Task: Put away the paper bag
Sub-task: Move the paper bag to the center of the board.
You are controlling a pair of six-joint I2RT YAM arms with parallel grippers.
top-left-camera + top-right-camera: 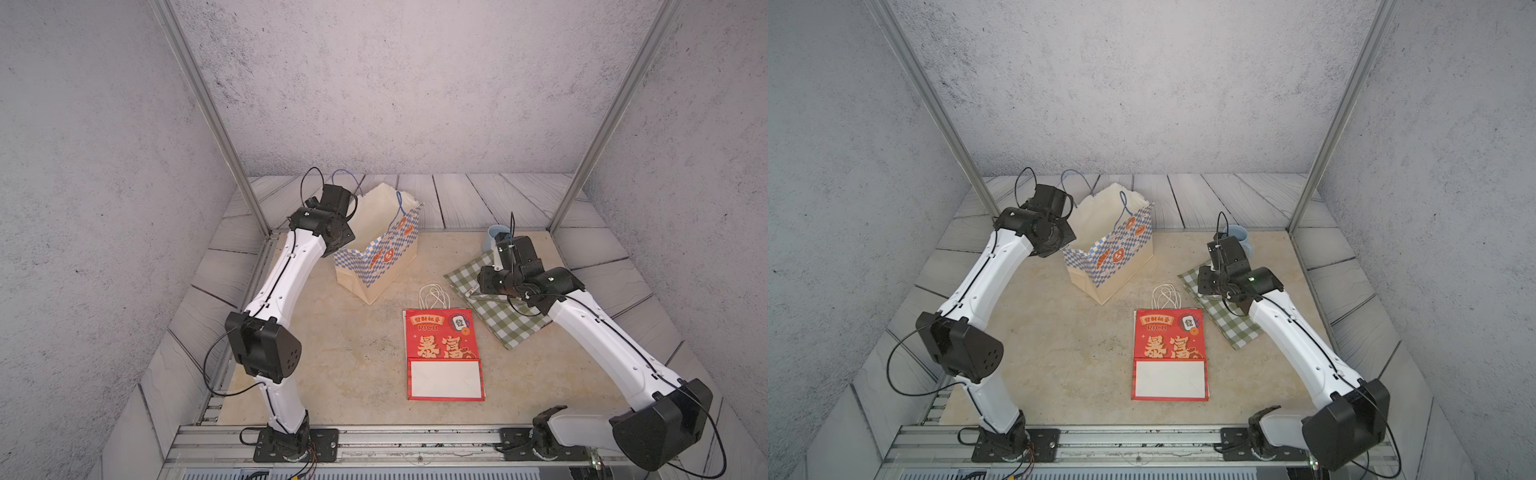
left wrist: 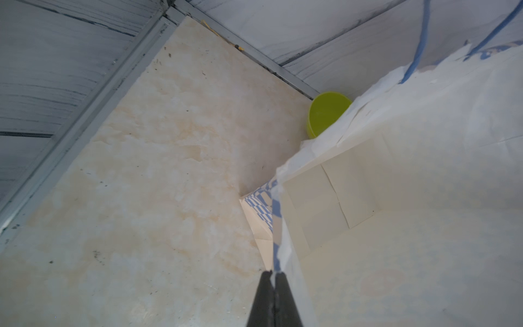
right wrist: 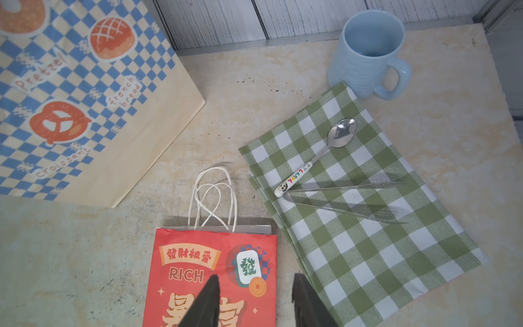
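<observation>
Right wrist: red paper bag [image 3: 203,254] ahead of right gripper [image 3: 256,276]

– What surrounds your table [image 1: 332,374]?
– You have grey speckled walls [image 1: 395,83] on three sides, and two aluminium posts [image 1: 216,124] rise at the back corners.
– And the surface itself?
– Pale marbled beige, bordered by grey wood-grain panels [image 1: 478,199]. A metal rail [image 1: 415,440] runs along the front. Your light is soft and even.
</observation>
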